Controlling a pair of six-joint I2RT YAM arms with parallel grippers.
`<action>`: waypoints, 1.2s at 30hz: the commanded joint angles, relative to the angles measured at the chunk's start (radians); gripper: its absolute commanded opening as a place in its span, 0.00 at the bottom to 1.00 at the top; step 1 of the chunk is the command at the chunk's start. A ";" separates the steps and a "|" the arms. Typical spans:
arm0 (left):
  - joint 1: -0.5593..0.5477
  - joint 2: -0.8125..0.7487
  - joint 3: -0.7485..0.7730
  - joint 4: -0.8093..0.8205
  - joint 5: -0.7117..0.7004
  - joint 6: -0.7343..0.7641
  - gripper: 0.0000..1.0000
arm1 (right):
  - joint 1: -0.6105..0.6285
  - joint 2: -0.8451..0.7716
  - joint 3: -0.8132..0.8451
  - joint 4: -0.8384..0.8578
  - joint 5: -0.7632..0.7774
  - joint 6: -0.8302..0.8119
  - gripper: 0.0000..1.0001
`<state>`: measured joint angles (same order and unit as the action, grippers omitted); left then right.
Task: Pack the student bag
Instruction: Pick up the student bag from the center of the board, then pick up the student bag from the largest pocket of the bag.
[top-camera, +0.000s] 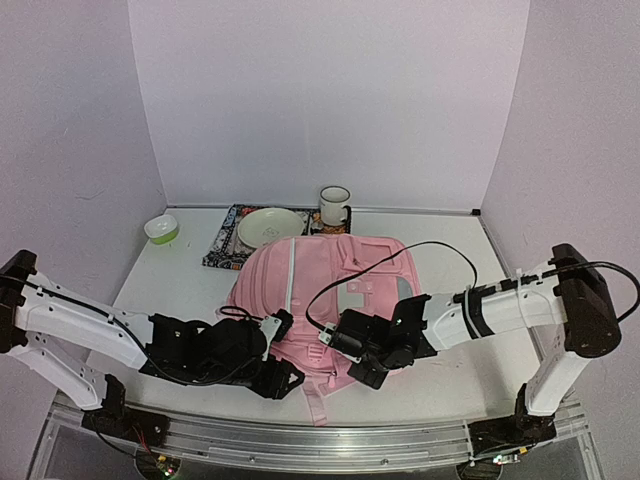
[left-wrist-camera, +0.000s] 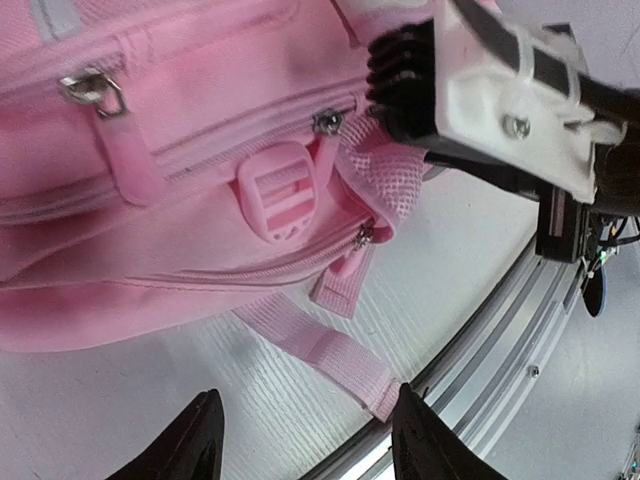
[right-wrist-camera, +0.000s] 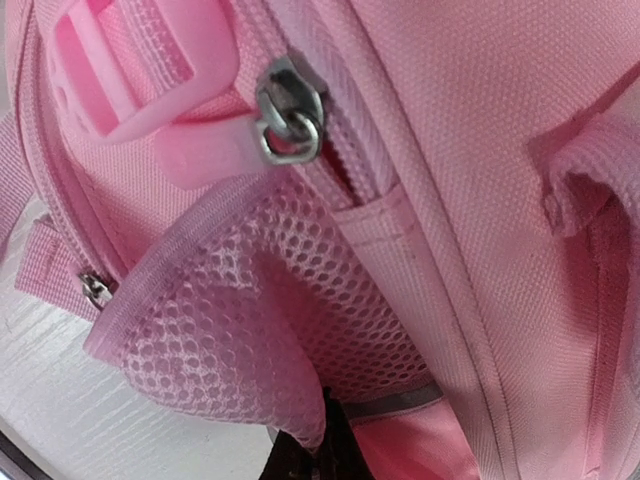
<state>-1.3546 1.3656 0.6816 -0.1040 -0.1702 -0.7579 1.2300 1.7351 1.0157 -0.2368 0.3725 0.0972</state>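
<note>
Soft pink backpack (top-camera: 320, 280) lying flat at the middle of the bench (top-camera: 180, 275).
Woven fabric, metal zip pulls (right-wrist-camera: 290, 110), ribbed plastic buckle (left-wrist-camera: 280, 190). The right end effector (right-wrist-camera: 318, 455) is clamped on its mesh pocket (right-wrist-camera: 270, 330); the left end effector (left-wrist-camera: 305, 440) gapes near the bench's front edge.

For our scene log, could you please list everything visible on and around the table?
student bag: one, pink, lying mid-table
mug: one, white with a dark rim, far edge behind the bag
dish: one, cream, on the patterned mat
patterned mat: one, dark multicoloured, far left of the bag; may be a book
small bowl: one, green and white, far left
table: one, white
left gripper: one, black, open over a bag strap
right gripper: one, black, shut, apparently pinching the bag's mesh pocket
</note>
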 joint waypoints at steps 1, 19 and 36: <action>-0.019 0.073 0.063 0.073 0.025 -0.009 0.57 | -0.004 -0.061 0.007 0.051 -0.039 0.013 0.00; -0.032 0.251 0.098 0.245 -0.045 -0.001 0.39 | -0.004 -0.180 -0.003 0.121 -0.090 0.085 0.00; -0.032 0.372 0.105 0.384 -0.154 0.099 0.41 | -0.004 -0.174 0.017 0.152 -0.125 0.086 0.00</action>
<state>-1.3862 1.7155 0.7765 0.1584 -0.3063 -0.7002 1.2263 1.6024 0.9997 -0.1553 0.2570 0.1719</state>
